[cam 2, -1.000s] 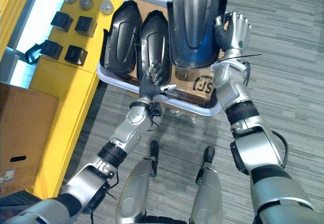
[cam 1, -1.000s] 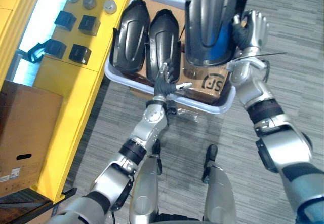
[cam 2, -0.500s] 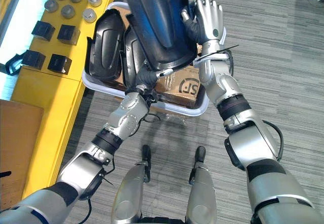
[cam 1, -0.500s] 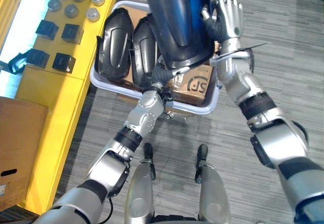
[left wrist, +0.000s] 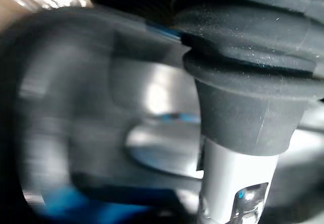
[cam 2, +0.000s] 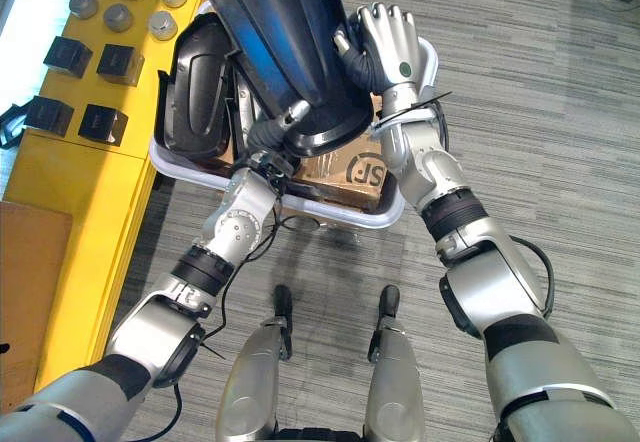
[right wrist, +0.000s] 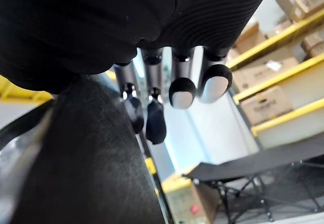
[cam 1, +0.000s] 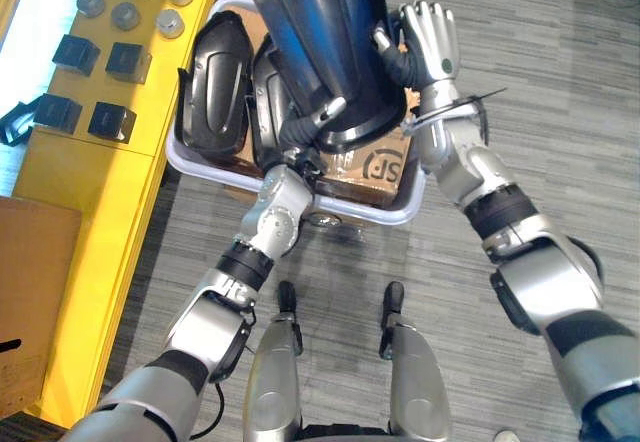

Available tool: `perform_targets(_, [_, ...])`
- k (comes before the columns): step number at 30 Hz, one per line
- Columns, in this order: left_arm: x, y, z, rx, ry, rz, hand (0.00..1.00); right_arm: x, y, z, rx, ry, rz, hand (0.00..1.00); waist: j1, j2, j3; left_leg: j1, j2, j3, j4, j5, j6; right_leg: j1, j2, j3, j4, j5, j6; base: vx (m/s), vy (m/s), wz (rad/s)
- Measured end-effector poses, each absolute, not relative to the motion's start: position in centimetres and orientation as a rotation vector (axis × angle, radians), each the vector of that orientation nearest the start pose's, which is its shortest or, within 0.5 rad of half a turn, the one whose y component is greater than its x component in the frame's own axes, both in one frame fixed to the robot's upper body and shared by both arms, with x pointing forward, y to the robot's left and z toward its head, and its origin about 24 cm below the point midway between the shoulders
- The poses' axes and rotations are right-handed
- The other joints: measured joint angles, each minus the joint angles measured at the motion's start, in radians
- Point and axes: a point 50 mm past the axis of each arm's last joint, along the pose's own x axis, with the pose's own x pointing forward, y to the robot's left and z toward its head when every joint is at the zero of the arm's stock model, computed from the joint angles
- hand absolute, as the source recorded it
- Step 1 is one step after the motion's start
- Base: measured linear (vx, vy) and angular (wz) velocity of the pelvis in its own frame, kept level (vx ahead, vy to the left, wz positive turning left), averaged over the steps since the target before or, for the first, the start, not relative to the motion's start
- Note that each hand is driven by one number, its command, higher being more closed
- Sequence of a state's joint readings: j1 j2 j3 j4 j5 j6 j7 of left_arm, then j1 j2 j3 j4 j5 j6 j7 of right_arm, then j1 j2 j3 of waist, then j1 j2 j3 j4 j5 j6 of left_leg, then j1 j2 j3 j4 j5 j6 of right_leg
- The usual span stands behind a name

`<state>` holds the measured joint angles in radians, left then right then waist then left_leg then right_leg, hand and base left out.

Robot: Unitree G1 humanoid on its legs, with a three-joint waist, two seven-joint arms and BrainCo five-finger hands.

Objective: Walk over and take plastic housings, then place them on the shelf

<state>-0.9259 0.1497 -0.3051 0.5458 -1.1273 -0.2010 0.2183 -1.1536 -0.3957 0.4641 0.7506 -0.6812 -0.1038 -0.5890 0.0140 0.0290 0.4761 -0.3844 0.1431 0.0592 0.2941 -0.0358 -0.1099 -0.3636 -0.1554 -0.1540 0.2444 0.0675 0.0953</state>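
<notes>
The big black plastic housing is up in the air above the white bin, carried between both hands, with its top end leaning toward the yellow shelf. The right hand is at its side edge with the fingers out straight and the thumb over the rim, so it clamps the piece. The left hand sits under the lower, rounded end. I think it is there to take the weight, because the piece looks too long for one hand to steer. Whether this hand grips or only props from below, I cannot tell. Two more housings lie broad side up in the bin, side by side, next to a cardboard box. On the shelf lie small black parts and grey round caps. One second ago the housing hung straight over the bin in the right hand alone, and the left hand was low at the bin's front rim. Now the left hand is under the housing and the piece is tipped toward the shelf. The whole view has shifted too, so the head has moved.
</notes>
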Motion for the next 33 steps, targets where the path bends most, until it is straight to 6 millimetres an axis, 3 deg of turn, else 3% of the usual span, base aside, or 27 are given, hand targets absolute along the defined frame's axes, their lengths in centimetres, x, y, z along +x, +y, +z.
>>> perform_targets(1, [38.3,7.5,20.1,-0.800,-0.208,-0.221,0.00,39.2,-10.7,26.2,-1.184,-0.896,-0.295,1.00,0.000,-0.004,-0.001,0.000,0.000,0.000,0.000,0.000,0.000,0.000,0.000,0.000,-0.001,0.000,0.000,0.00,0.000,0.00])
perform_targets(2, [38.3,7.8,20.2,-0.811,-0.223,-0.208,1.00,39.1,-10.7,25.9,-1.183,-0.893,-0.290,1.00,-0.001,-0.011,-0.001,0.000,0.001,0.000,0.000,0.000,0.000,0.000,0.001,0.000,-0.001,0.000,0.000,0.00,0.000,0.00])
perform_targets(6, [38.1,8.2,21.1,-0.823,-0.275,-0.197,1.00,38.9,-10.6,25.5,-1.171,-0.899,-0.285,1.00,0.001,-0.023,0.003,-0.001,0.000,0.000,0.000,0.000,0.000,0.000,0.000,0.000,-0.002,0.000,0.000,0.00,0.000,0.00])
perform_targets(11, [37.8,8.2,22.0,-0.709,-0.345,-0.204,1.00,38.8,-10.9,25.0,-1.165,-0.901,-0.288,1.00,0.001,-0.023,0.003,-0.001,0.001,0.000,0.000,0.000,0.000,0.001,0.001,0.000,-0.004,0.000,0.000,0.00,0.000,0.00])
perform_targets(27, [37.9,9.2,22.7,-0.573,-0.387,-0.263,1.00,37.2,-10.1,25.3,-1.088,-1.033,-0.284,1.00,-0.012,-0.024,0.003,0.027,0.001,0.004,-0.009,0.000,0.000,0.025,0.001,0.004,-0.013,0.001,0.001,0.00,0.002,-0.01])
perform_targets(33, [37.1,9.5,19.8,-0.643,-0.359,-0.304,1.00,36.2,-9.8,23.3,-1.060,-1.031,-0.244,1.00,-0.030,-0.047,0.001,0.103,0.000,0.015,-0.045,0.000,-0.002,0.092,0.002,0.007,-0.046,0.002,0.001,0.01,0.007,-0.03])
